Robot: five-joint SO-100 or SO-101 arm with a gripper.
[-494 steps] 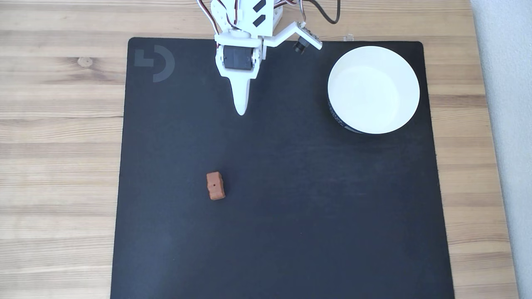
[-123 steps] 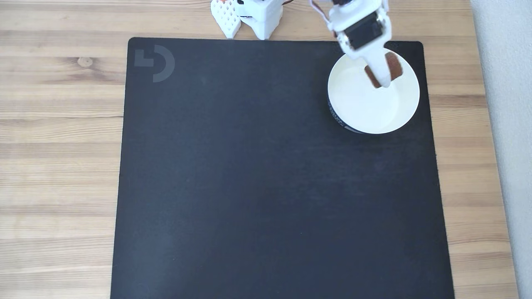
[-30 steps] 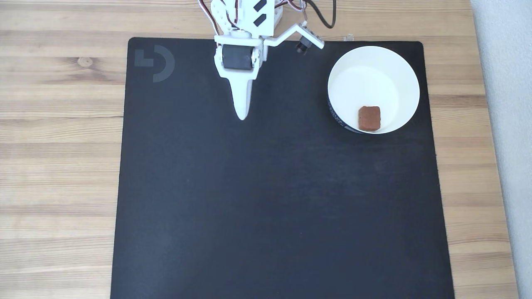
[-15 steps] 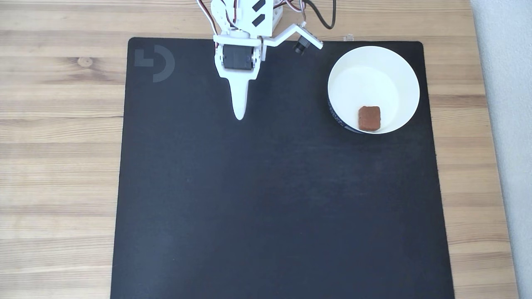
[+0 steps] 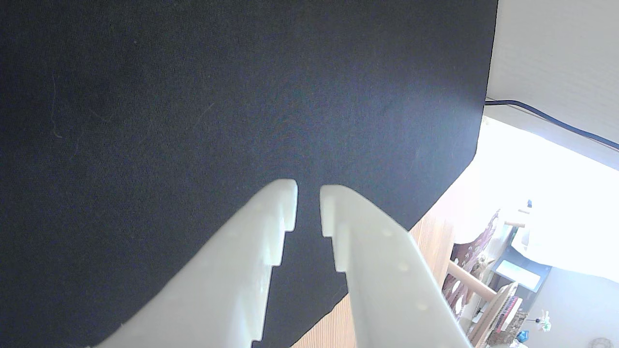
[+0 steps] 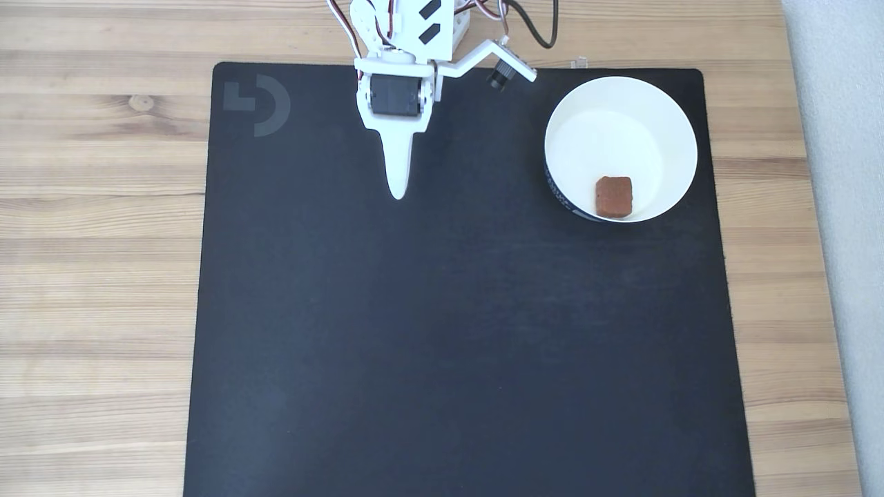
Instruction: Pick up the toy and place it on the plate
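In the fixed view, the reddish-brown toy (image 6: 614, 197) lies inside the white plate (image 6: 601, 134), close to its near rim, at the mat's far right corner. My white gripper (image 6: 398, 193) hangs over the far middle of the mat, well to the left of the plate and pointing toward the camera side. In the wrist view my gripper (image 5: 308, 191) has its two white fingers drawn together with only a narrow slit between the tips. Nothing is held between them.
A black mat (image 6: 442, 310) covers most of the wooden table (image 6: 97, 228), and my fingers hover over its bare cloth (image 5: 193, 96) in the wrist view. The arm's base (image 6: 428, 21) stands at the far edge. A grey wall (image 6: 842, 207) runs along the right side.
Over the last second the gripper only shifted slightly; the toy stays in the plate. Earlier the toy lay on the mat and was carried over to the plate.
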